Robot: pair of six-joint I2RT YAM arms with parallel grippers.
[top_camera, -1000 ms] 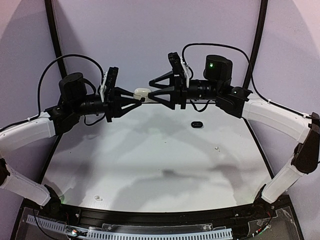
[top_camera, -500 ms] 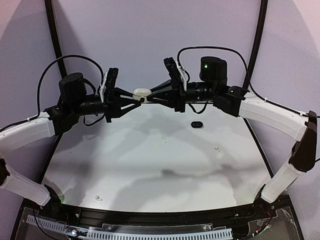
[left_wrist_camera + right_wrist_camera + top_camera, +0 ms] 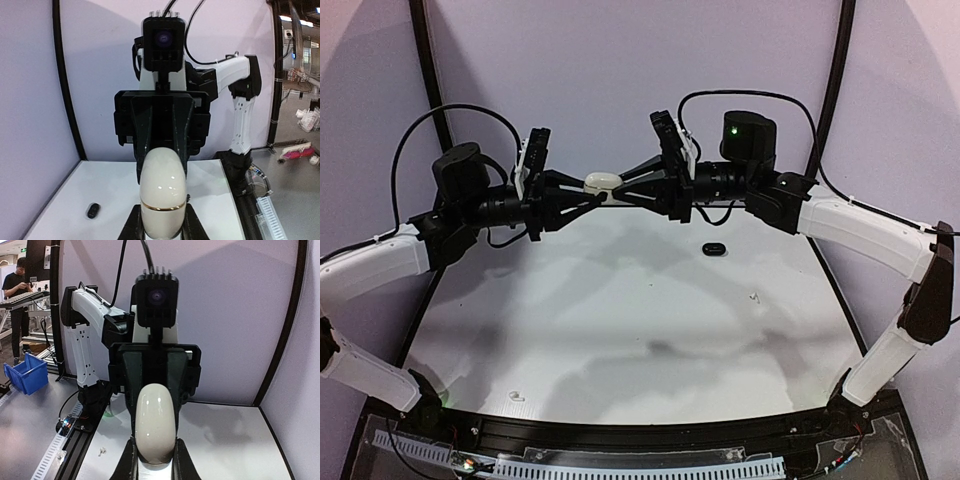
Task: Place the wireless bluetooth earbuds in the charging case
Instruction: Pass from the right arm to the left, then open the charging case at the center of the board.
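A white oval charging case [image 3: 603, 182] with a thin gold seam hangs in mid-air over the back of the table, lid closed. My left gripper [image 3: 591, 196] is shut on its left end and my right gripper [image 3: 618, 192] is shut on its right end. In the left wrist view the case [image 3: 162, 192] fills the gap between the fingers of the left gripper [image 3: 162, 227]. In the right wrist view the case [image 3: 155, 422] sits the same way in the right gripper [image 3: 155, 462]. One tiny white earbud [image 3: 516, 396] lies near the table's front left edge, also in the right wrist view [image 3: 102, 452].
A small black oval thing [image 3: 714, 248] lies on the white table [image 3: 640, 330] right of centre, also in the left wrist view [image 3: 93, 210]; whether it is a bud or a case I cannot tell. A tiny speck [image 3: 753, 296] lies further right. A black rail [image 3: 620, 435] runs along the front edge.
My right gripper's jaws, wide open a second ago, have shut on the right end of the case. The left gripper and the case have risen slightly.
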